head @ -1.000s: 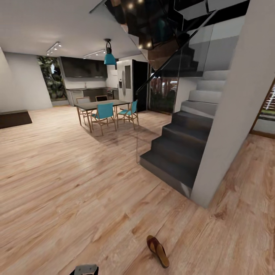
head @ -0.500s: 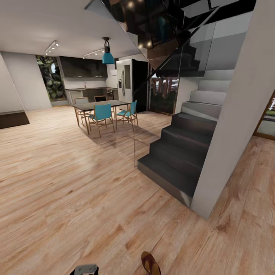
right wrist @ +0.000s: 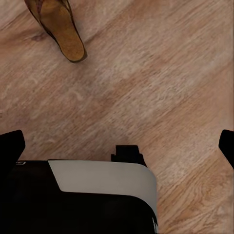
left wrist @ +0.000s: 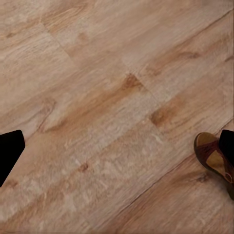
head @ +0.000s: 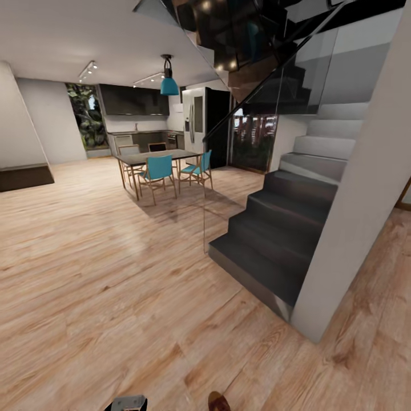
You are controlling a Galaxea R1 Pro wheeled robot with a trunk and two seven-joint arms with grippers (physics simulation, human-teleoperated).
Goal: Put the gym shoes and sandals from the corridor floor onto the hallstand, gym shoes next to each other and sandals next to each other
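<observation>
Both tools hang low over the corridor floor (head: 114, 274) with nothing between their fingers. The left tool (left wrist: 117, 146) is spread, its dark fingertips (left wrist: 9, 151) sitting far apart at opposite borders of the left wrist view, and the right tool (right wrist: 117, 141) is spread the same way above the robot's white-and-black base (right wrist: 97, 195).

Over the last second the head view has slid forward and swung a little, so the camera moved, not the footwear: the brown sandal (head: 218, 401) that lay fully visible is now only a toe at the lower edge. It lies just beside one left fingertip and ahead of the right tool (right wrist: 56, 27). By my reading the robot is closing in on it, with no grasp yet. Hallstand and gym shoes are out of frame.
</observation>
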